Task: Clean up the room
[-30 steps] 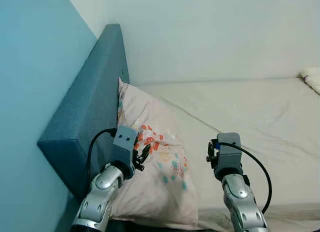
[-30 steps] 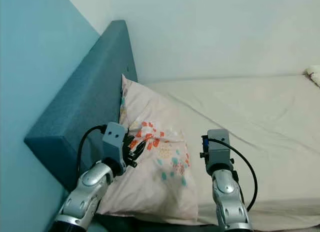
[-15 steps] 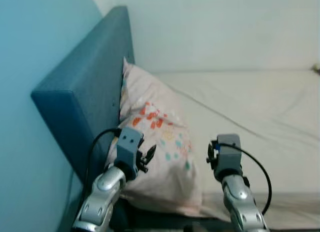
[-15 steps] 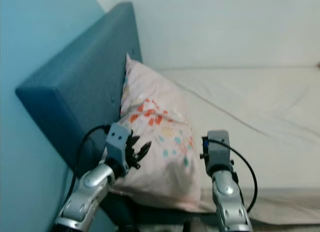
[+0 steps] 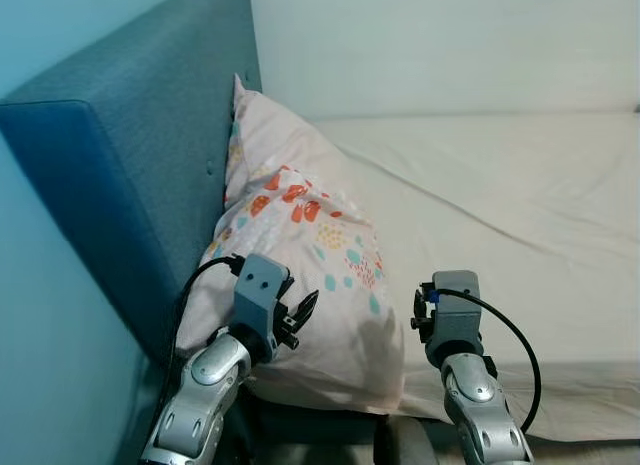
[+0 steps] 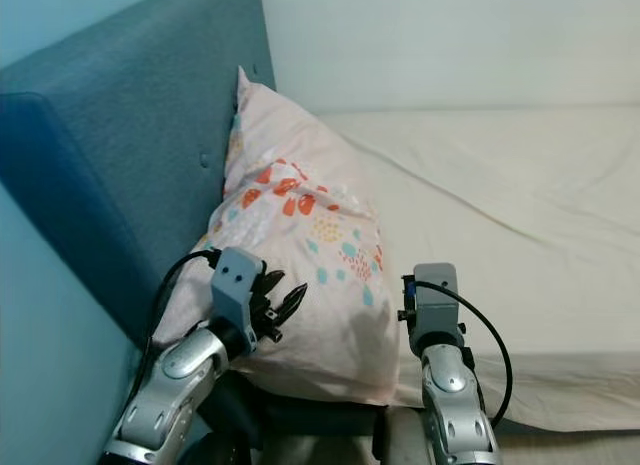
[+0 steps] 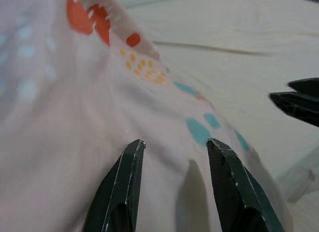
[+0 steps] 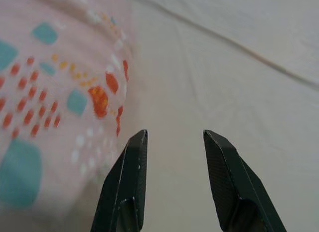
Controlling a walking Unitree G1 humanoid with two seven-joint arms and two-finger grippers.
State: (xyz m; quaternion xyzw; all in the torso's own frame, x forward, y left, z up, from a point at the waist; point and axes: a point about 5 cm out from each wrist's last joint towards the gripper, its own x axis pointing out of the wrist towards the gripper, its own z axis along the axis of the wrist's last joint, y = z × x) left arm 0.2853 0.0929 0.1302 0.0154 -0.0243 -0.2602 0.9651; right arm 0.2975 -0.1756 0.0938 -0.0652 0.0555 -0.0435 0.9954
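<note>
Against the blue upholstered headboard (image 5: 120, 165), seen from the robot's head, a pale pink pillow (image 5: 300, 275) printed with orange and teal spots leans upright, its lower end resting on the cream bedsheet (image 5: 500, 205) at the near edge of the mattress. The left gripper (image 5: 298, 315) hovers at the pillow's lower left side with its two black fingers parted, apart from the fabric or barely brushing it. The right gripper's grey wrist housing sits just beside the pillow's right edge, over the sheet. A plain white wall (image 5: 440, 45) rises behind the bed, and a light blue wall (image 5: 50, 385) runs along the left. From the left wrist camera, the two fingers (image 7: 124, 187) stand spread with nothing between them, the pillow's cloth lying close below, and a tip of the other gripper shows at the edge. From the right wrist camera, the right gripper (image 8: 172, 142) is likewise spread and empty, aimed at the line where pillow meets sheet. Judging from this, the pillow looks placed at the head of the bed and nothing is being held; the sheet has creases that might want smoothing. Nothing blocks either arm, though the headboard crowds the left one.
</note>
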